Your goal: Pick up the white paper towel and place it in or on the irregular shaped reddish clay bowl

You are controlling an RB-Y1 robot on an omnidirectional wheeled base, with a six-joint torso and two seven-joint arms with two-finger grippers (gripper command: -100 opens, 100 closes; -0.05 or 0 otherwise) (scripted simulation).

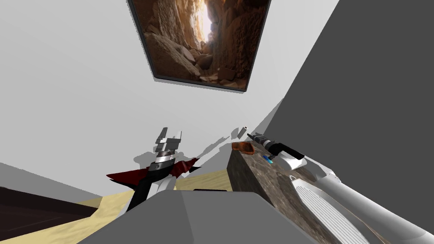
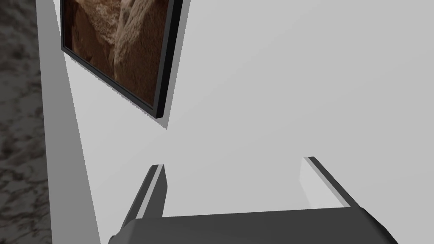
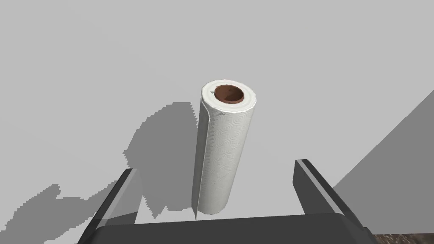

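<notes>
Centre frame, my open right gripper (image 3: 215, 166) faces the ungrasped white paper towel (image 3: 224, 140); carrying it to the reddish bowl (image 1: 243, 147) is not yet done.

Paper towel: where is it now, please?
In the right wrist view the paper towel stands just ahead of the open right gripper, centred on its gap. In the head view it is by the wall, beyond the bowl.

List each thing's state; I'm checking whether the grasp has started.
Paper towel roll: standing on end, not gripped.
Reddish bowl: on the counter, no roll in it.
Right gripper: open, facing the roll.
Left gripper: open, empty.
</notes>
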